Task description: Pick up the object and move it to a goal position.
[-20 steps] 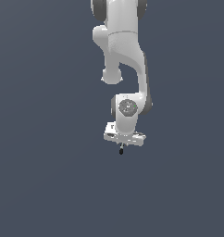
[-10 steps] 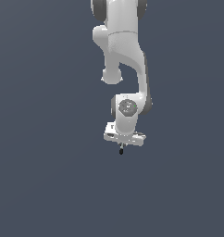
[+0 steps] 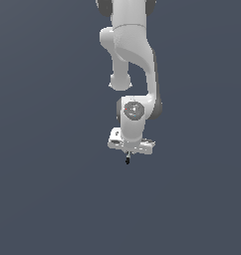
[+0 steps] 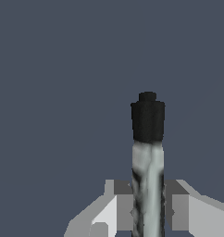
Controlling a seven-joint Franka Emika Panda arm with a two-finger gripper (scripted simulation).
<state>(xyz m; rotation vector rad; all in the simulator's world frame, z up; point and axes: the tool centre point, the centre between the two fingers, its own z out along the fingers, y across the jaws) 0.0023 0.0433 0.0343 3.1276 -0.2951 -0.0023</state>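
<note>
White arm, tiny rod pinched and held up in grey, empty-looking space.

Seen from the exterior view, going left to right: plain grey at nine o'clock, then the arm (image 3: 130, 55) hanging down from twelve o'clock, then plain grey again at three o'clock. Gripper (image 3: 127, 154) pointed straight down near the middle, with the rod (image 3: 127, 160) poking out at six o'clock below it, black tip lowest. Seen from the wrist view: fingers (image 4: 124, 210) pressed tight on both sides of the pale shaft (image 4: 147, 185), black tip (image 4: 148, 118) sticking out past them. Pinched near the shaft's upper part, probably to stop slipping during the carry. No goal mark to be seen, so hard to tell how far is left.
</note>
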